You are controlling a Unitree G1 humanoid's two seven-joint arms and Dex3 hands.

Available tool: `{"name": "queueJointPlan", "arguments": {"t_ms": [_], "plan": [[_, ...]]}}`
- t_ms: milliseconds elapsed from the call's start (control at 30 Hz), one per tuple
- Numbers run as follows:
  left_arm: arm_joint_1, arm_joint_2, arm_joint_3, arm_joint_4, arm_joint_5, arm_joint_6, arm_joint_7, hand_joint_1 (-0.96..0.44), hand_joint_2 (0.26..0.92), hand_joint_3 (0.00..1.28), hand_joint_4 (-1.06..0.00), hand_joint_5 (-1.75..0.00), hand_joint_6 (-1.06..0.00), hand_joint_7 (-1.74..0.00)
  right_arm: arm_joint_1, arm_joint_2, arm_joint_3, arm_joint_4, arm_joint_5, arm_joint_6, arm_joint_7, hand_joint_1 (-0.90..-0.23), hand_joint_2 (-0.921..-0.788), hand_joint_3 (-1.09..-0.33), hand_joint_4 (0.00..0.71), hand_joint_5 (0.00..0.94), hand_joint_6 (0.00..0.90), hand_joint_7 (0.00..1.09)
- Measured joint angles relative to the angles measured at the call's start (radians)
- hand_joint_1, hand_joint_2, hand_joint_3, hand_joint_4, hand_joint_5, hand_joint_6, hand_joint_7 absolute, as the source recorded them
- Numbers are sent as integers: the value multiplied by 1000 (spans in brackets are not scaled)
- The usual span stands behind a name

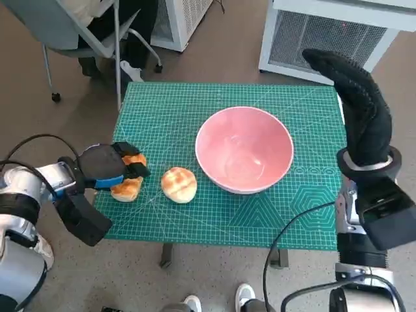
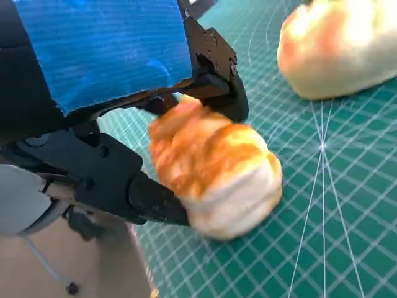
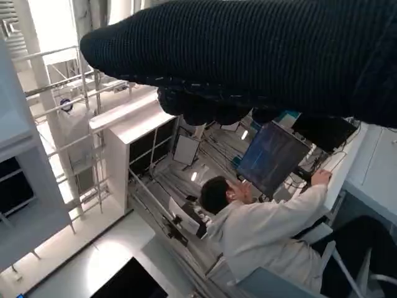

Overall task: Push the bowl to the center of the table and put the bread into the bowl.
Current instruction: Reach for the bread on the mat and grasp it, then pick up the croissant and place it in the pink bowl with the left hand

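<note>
While the pink bowl already sits empty near the middle of the green cutting mat, the bread is not yet in it. At the mat's near-left edge, the left hand grips a golden, flaky pastry; a smooth round bun lies beside it. The gloved right hand is raised, holding nothing, fingers extended.

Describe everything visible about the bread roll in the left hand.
The bread roll is golden-brown on top and pale at its lower side, with a soft baked crust. The left hand grips it between black fingers near the left edge of the green cutting mat. It looks to sit low at the mat. A second roll lies apart beside it.
</note>
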Motion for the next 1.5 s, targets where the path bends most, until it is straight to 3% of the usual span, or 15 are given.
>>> {"name": "queueJointPlan", "arguments": {"t_ms": [133,267,600,900,1067,1267,1500], "plan": [[-8,0,11,2,-28,-36,-26,-1,919,26,-754,-1058,-664,-1161,4,-1,-2,-4,-4,2,-5,-568,-921,-808,282,0,11,644],[-10,9,68,11,-112,-106,-109,0,920,37,-724,-1085,-663,-1171,8,-3,-3,-4,-5,4,-7,-566,-921,-810,281,0,10,647],[-10,37,316,7,-449,-236,-350,1,918,13,-739,-1020,-711,-1167,11,-11,-4,-4,-4,5,-8,-563,-921,-811,280,0,7,652],[-27,16,536,-42,-797,-212,-633,1,919,22,-685,-1062,-738,-1150,11,-14,-8,-4,-4,6,-12,-560,-921,-813,280,0,3,655],[-72,-23,635,-98,-936,-159,-744,1,919,22,-679,-1067,-744,-1146,12,-14,-8,-7,-4,11,-15,-560,-921,-813,280,0,1,655],[-155,-102,696,-140,-996,-93,-792,0,917,12,-696,-1040,-762,-1138,12,-15,-9,-18,-3,18,-16,-564,-921,-814,280,0,-1,647],[-231,-226,689,-172,-968,-47,-795,1,904,2,-742,-1007,-791,-1094,13,-14,-10,-35,-2,29,-16,-567,-921,-813,276,0,-1,639]]}}
